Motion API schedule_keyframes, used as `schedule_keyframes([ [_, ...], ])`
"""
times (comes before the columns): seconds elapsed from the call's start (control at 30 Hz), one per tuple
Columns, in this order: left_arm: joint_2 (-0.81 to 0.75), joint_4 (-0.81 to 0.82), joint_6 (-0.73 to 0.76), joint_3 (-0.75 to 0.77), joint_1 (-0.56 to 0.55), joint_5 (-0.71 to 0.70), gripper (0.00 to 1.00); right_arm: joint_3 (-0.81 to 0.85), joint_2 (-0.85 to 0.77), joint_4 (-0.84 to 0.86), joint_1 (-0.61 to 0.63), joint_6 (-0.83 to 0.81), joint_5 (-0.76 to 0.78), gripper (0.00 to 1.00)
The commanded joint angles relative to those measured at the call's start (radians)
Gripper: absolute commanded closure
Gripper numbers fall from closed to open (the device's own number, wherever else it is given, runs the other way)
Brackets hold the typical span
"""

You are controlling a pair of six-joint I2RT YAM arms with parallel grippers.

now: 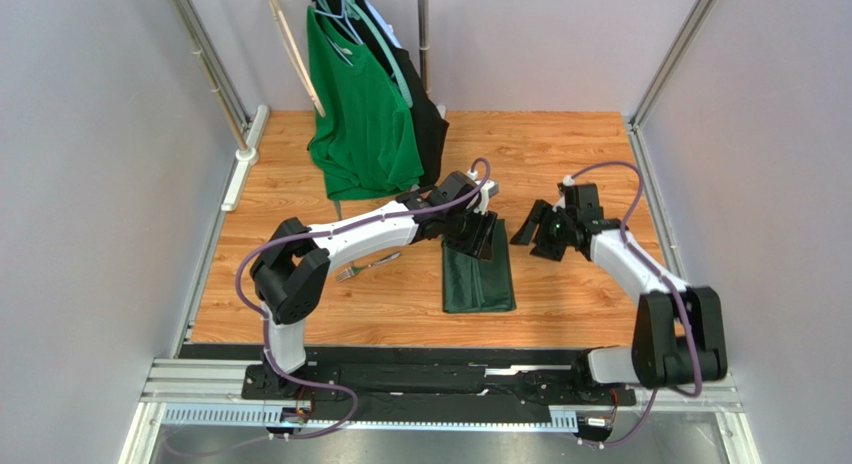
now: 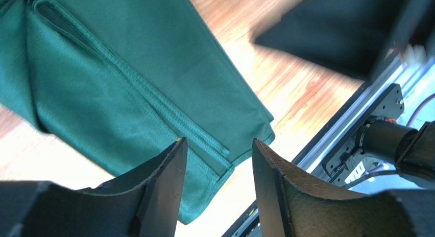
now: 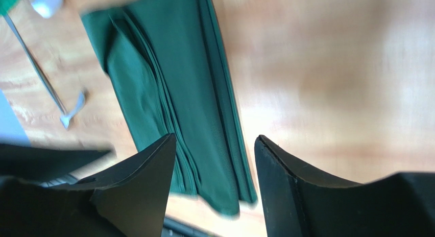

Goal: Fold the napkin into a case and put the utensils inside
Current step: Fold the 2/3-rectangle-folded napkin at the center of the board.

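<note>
One bright green shirt (image 1: 362,114) hangs at the far side, with one black top (image 1: 432,124) behind it. On the desk (image 1: 580,294), shiny utensils (image 1: 372,264) lie partly under the left arm, too hidden to count. The left fingers (image 2: 163,186) are apart above the far end of the one folded napkin (image 1: 478,279). The right fingers (image 3: 148,181) are apart too, just right of it.

top: overhead, far | wrists: close, downward | shared: napkin (image 1: 478,279)
</note>
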Motion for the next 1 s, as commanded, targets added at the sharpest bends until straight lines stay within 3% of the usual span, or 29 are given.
schedule_keyframes([
  [0.0,-0.114,0.077,0.006,-0.066,0.000,-0.037,0.43,0.162,0.197,0.071,0.006,-0.076,0.015,0.41],
  [0.33,-0.177,0.104,-0.020,-0.129,0.000,-0.046,0.44,0.315,0.389,0.019,0.094,-0.153,0.144,0.45],
  [0.67,-0.198,0.138,-0.037,-0.160,0.000,-0.020,0.44,0.423,0.522,-0.108,0.241,-0.191,0.417,0.47],
  [0.97,-0.241,0.158,-0.043,-0.222,0.000,-0.025,0.44,0.409,0.611,-0.114,0.285,-0.154,0.434,0.66],
])
